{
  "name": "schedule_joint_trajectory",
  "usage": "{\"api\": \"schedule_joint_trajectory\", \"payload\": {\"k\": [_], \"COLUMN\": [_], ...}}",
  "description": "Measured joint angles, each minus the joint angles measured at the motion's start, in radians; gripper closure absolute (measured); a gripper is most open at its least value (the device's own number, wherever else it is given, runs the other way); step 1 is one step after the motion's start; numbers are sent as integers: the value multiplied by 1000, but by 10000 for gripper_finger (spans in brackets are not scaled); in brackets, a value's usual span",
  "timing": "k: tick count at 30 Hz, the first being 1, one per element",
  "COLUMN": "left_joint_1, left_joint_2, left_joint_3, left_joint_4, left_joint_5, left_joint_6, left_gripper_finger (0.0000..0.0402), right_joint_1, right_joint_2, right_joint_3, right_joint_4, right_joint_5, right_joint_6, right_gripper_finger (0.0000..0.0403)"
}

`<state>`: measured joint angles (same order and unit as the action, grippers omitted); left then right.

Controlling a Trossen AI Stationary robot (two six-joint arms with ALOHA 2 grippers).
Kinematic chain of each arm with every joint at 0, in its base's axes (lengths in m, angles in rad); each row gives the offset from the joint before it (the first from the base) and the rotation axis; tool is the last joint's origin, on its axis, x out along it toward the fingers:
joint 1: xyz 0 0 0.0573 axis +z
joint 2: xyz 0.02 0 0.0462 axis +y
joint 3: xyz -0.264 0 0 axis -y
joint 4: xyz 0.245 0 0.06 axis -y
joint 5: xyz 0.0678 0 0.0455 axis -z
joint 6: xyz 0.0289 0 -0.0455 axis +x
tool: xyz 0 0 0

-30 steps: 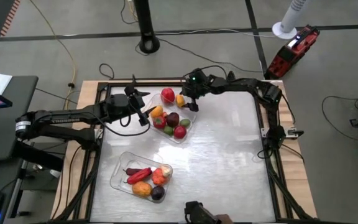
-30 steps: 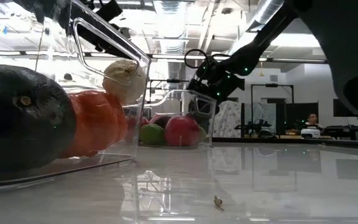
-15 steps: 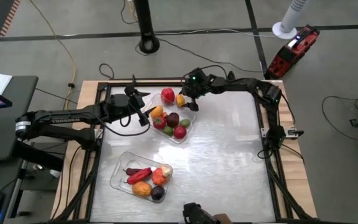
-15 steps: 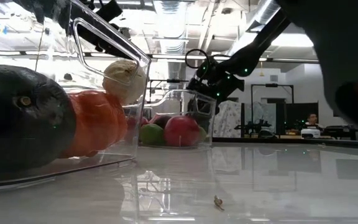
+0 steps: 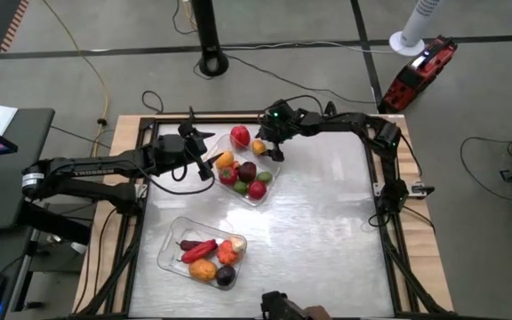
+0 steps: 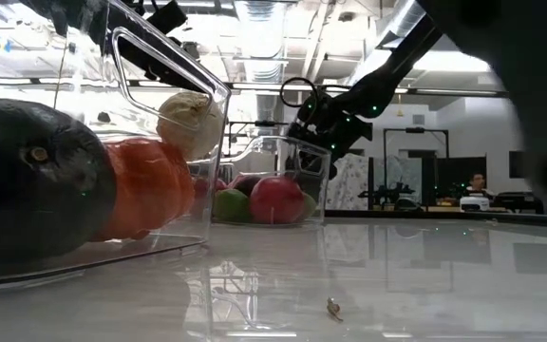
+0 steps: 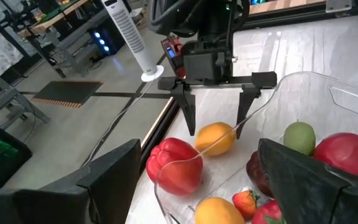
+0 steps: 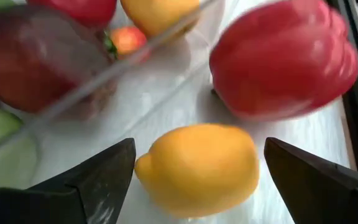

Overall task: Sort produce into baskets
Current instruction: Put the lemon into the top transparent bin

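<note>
A yellow lemon (image 8: 197,168) and a red pepper (image 8: 284,59) lie on the table just outside the far wall of the far clear basket (image 5: 272,174). This basket holds several fruits, red, green, maroon and orange. My right gripper (image 5: 268,147) is open above the lemon, one finger on either side of it, as the left wrist view (image 7: 216,124) also shows. My left gripper (image 5: 210,166) is open at the basket's left end, its fingers wide apart. The near basket (image 5: 169,247) holds several vegetables, among them a whitish garlic (image 6: 190,122).
A black frame (image 5: 389,213) with cables runs round the table top. A dark object (image 5: 278,307) stands at the near edge. Bare white table top lies to the right of both baskets (image 5: 327,213).
My right gripper has moved a little toward the table's left, over the lemon, and stays open.
</note>
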<state>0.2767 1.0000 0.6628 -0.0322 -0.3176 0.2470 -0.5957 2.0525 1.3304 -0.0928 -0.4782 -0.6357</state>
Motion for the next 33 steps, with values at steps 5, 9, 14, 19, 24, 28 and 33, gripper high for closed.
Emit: {"api": "schedule_joint_trajectory", "payload": {"k": [5,9,14,19,24,28,33], "left_joint_1": [0,0,0,-1,-1,-2,-3], "left_joint_2": [0,0,0,0,0,0,0], "left_joint_3": [0,0,0,0,0,0,0], "left_joint_4": [0,0,-2,-13,-11,-11,-8], "left_joint_5": [0,1,1,2,17,32,32], "left_joint_6": [0,0,-5,-5,-13,-22,-19], "left_gripper_finger": [93,93,93,93,93,93,93], "right_joint_1": [-1,2,2,3,3,2,15], "right_joint_2": [13,11,11,7,-51,-131,-227], "right_joint_3": [1,2,2,2,-2,-2,-1], "right_joint_4": [-41,-43,-49,-65,-123,-148,-210], "right_joint_5": [38,55,58,94,140,174,180], "right_joint_6": [-4,-4,-2,-1,-1,-2,-1], "right_gripper_finger": [44,73,97,105,108,110,116]}}
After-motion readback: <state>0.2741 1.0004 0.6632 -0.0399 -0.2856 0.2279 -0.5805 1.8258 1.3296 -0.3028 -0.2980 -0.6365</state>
